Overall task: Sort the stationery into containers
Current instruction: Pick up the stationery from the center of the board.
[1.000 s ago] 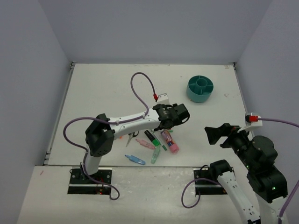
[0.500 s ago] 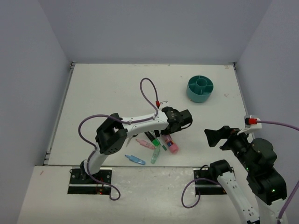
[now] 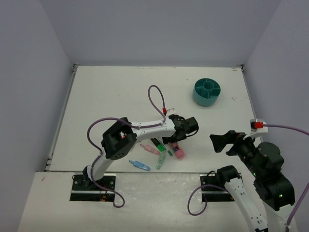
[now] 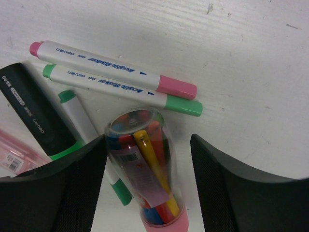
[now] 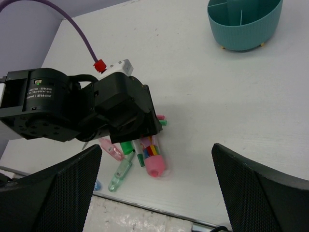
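Observation:
A clear tube with a pink cap [image 4: 145, 174], full of coloured pieces, lies on the table [image 3: 111, 96] between the fingers of my left gripper [image 4: 148, 141]. The left finger [image 4: 82, 188] is at the tube's side, and a gap shows before the right finger [image 4: 227, 188], so the jaws stand open around it. Beyond the tube lie a pink marker [image 4: 113, 67], a green marker [image 4: 120, 90], a black-and-green highlighter [image 4: 34, 116] and a green-capped pen [image 4: 79, 116]. The teal container [image 3: 206, 92] stands at the far right. My right gripper [image 3: 219, 141] hovers open and empty to the right of the pile.
A pink clip [image 3: 149, 148], a green clip [image 3: 161, 159] and a blue clip [image 3: 139, 165] lie near the front edge, left of the tube. The left arm's purple cable [image 3: 155, 99] loops above the pile. Walls close the table on three sides.
My left gripper has swung lower and nearer over the pile, coming down around the pink-capped tube, and its jaws have narrowed. The right arm has barely shifted.

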Tool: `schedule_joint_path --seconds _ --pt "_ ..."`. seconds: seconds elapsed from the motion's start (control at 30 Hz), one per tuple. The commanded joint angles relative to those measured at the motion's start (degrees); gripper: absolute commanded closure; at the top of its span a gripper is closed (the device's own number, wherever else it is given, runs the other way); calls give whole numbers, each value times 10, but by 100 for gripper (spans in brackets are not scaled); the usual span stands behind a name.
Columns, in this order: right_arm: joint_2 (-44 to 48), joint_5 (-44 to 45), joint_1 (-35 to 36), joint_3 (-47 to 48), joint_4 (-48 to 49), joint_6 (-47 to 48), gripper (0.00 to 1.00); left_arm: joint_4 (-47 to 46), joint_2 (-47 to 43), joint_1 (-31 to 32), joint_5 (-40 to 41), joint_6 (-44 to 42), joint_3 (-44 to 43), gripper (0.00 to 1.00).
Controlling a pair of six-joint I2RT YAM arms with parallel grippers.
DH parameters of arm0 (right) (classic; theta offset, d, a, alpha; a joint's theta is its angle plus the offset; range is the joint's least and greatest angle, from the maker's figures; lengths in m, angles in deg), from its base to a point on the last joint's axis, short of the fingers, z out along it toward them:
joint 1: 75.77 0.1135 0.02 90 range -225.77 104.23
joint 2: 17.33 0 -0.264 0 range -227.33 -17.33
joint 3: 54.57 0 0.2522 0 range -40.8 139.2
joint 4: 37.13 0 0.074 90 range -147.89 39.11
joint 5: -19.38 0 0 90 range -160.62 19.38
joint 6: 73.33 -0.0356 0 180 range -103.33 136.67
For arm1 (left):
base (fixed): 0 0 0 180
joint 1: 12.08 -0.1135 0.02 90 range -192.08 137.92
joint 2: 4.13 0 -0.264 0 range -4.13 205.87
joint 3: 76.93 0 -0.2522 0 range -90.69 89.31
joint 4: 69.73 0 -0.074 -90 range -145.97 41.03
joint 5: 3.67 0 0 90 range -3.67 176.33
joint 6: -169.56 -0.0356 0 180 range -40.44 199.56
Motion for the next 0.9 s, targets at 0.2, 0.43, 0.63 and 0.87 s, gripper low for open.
schedule_joint_path --seconds 0.2,0.43,0.63,0.87 --pt "-5 -9 -1 -2 11 2 1 -46 13 4 -17 -17 14 50" --pt "-5 -9 -2 -2 11 2 1 -66 -22 4 -22 -28 25 92" --pt "-4 -14 -2 -8 17 1 1 -96 -74 12 -38 -37 33 100" --pt "-8 -35 -2 -31 36 -2 1 -140 -195 21 19 -33 65 100"
